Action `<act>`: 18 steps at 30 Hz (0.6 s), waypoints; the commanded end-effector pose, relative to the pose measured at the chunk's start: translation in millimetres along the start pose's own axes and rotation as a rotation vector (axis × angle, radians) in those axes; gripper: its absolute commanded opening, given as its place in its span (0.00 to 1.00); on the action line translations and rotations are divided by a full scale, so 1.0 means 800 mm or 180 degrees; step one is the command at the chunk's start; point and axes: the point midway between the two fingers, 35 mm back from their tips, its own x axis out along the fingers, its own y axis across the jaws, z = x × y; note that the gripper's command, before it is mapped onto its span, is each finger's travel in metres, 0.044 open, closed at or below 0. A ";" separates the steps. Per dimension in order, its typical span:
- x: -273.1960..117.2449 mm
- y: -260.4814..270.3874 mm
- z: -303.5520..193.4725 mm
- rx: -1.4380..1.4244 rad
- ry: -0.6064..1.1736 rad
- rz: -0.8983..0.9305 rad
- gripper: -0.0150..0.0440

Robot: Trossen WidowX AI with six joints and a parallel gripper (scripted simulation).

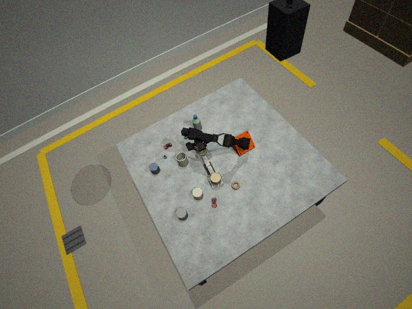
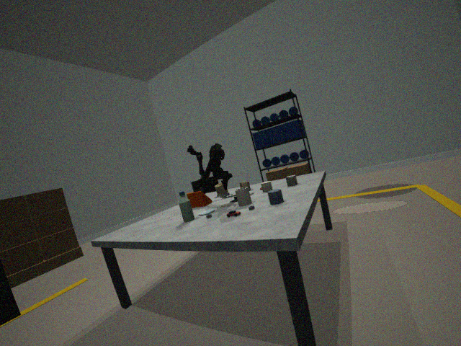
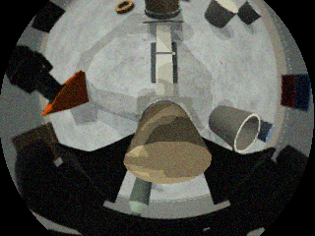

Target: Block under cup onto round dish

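A small balance (image 1: 208, 165) (image 3: 161, 59) lies on the grey table (image 1: 272, 186). A tan cup (image 1: 215, 178) stands upside down on its far end. My gripper (image 1: 201, 151) (image 3: 165, 137) is at the near end, shut on the other tan cup (image 3: 167, 141). That cup fills the middle of the wrist view, with its closed base towards the camera. From these views I cannot tell whether it has left the balance. No block shows. I cannot pick out the round dish with certainty.
An open grey cup (image 1: 181, 159) (image 3: 235, 128) stands close to the right of the gripper in the wrist view. Around are a blue-grey cylinder (image 1: 154, 168), a cream cylinder (image 1: 197, 193), a grey cylinder (image 1: 181, 213), two red toy cars (image 1: 167, 145) (image 1: 214, 202), a ring (image 1: 235, 182) (image 3: 122, 6), a bottle (image 1: 196, 122) (image 2: 185, 206) and the orange arm base (image 1: 245, 143).
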 end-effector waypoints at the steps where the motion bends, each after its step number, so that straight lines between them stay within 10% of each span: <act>1: -0.017 -0.003 -0.008 -0.0018 0.0078 -0.0060 0.25; 18: -0.044 -0.002 -0.007 -0.0017 0.0079 -0.0059 0.25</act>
